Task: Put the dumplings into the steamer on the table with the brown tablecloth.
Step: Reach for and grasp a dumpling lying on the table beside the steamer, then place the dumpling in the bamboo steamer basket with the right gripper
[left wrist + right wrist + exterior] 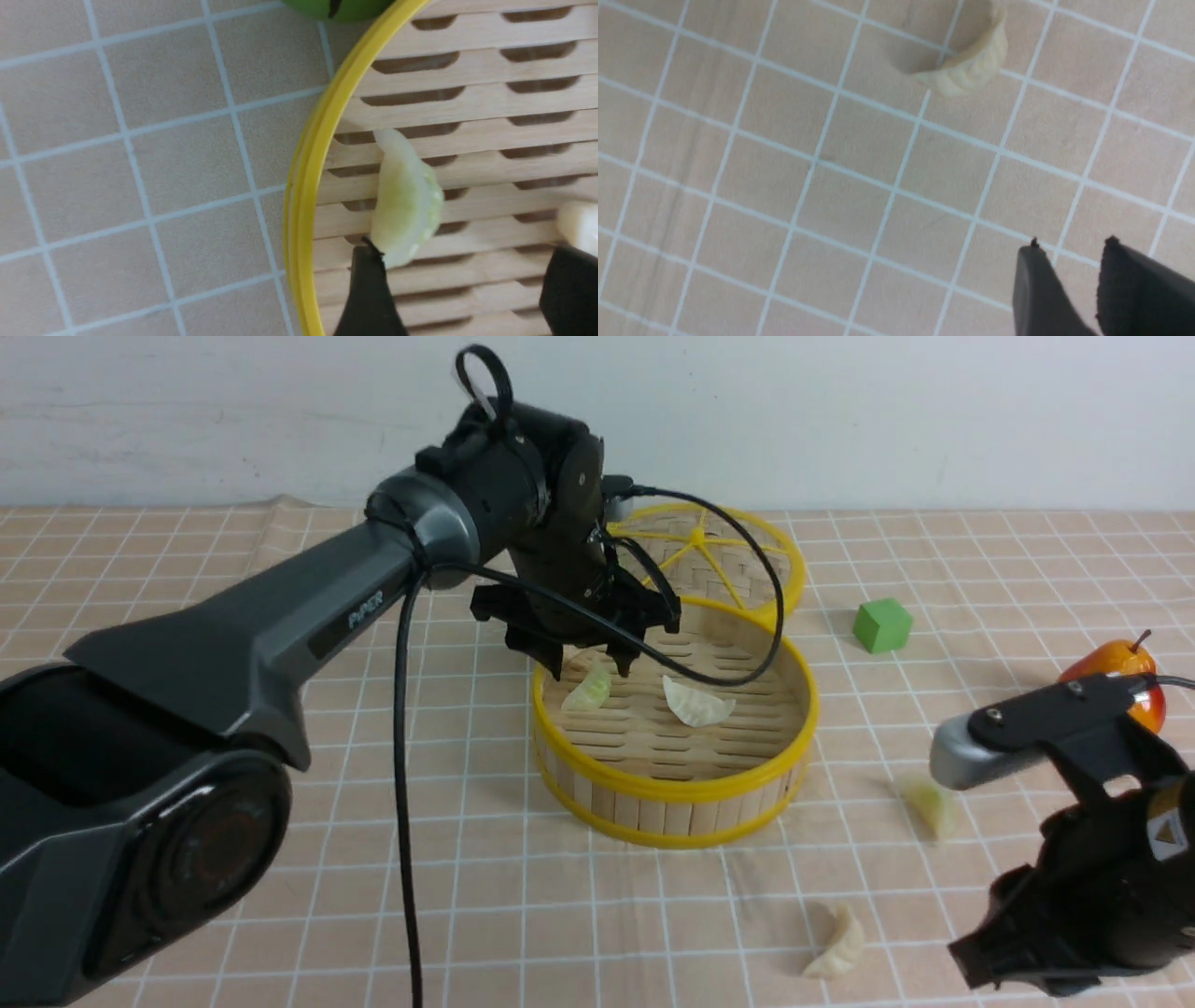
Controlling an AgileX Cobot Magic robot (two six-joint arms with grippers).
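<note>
Left gripper, jaws wide apart in apparent release, over pale green translucent dumpling lying on slats of round yellow-rimmed bamboo steamer; right gripper, jaws slightly apart, empty, near cream-white crescent dumpling on tan checked tablecloth, probably for pickup

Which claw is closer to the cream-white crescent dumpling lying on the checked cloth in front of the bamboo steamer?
Right. The right claw hovers close beside that cream-white dumpling; the left claw hangs over the steamer, farther off.
</note>
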